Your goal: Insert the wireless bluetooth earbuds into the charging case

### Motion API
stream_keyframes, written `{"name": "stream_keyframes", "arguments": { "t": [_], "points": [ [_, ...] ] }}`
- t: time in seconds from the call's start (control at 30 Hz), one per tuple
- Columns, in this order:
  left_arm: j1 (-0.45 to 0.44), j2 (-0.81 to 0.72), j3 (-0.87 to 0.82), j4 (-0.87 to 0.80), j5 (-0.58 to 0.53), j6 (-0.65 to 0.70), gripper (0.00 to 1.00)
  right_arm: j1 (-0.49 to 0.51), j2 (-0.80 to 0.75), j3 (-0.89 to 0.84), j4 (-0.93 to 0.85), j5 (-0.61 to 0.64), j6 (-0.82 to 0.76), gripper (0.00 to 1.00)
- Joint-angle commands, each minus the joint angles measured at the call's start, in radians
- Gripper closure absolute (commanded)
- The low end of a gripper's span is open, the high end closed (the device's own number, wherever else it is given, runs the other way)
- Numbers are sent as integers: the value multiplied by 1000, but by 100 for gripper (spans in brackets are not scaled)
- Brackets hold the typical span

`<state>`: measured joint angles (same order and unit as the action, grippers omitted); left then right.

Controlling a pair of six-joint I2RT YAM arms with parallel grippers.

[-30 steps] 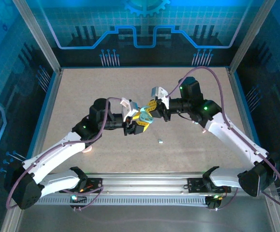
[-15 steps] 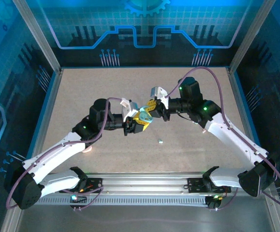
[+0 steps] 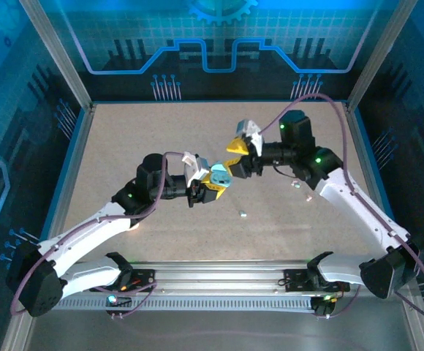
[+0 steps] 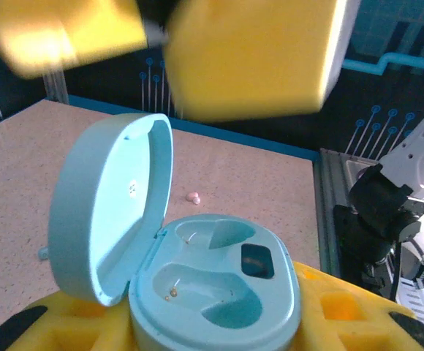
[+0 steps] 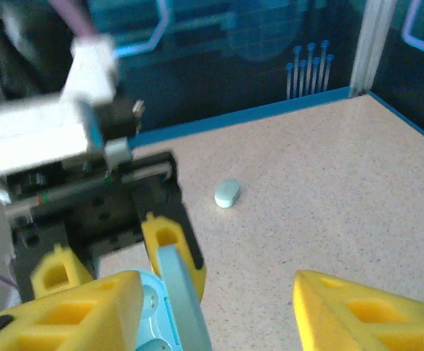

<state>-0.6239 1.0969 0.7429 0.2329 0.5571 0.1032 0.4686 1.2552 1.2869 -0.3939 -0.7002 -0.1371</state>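
Two grippers meet mid-frame in the top view. The left gripper (image 3: pixel 209 187) clenches the pale teal charging case (image 3: pixel 219 175), and the right gripper (image 3: pixel 236 158) hangs at its upper right with fingers apart. One tiny whitish earbud (image 3: pixel 243 214) lies on the table (image 3: pixel 124 139) below centre.

Left wrist view: the glossy case stands open between yellow pads (image 4: pixel 336 314), with its lid (image 4: pixel 113 212) tilted up at left. Two wells show, with a dark square beside them.

Right wrist view: widely spread fingers (image 5: pixel 365 307) flank the lid's edge. A pale oval earbud (image 5: pixel 227 193) lies beyond.
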Motion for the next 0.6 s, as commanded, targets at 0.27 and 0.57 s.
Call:
{"name": "stream_keyframes", "arguments": {
  "t": [0.27, 0.57],
  "points": [
    [-1, -1, -119, 268, -116, -48, 68, -217, 63, 114, -203, 227, 397, 39],
    [-1, -87, -166, 282, -178, -60, 68, -274, 422, 193, -430, 295, 441, 57]
  ]
}}
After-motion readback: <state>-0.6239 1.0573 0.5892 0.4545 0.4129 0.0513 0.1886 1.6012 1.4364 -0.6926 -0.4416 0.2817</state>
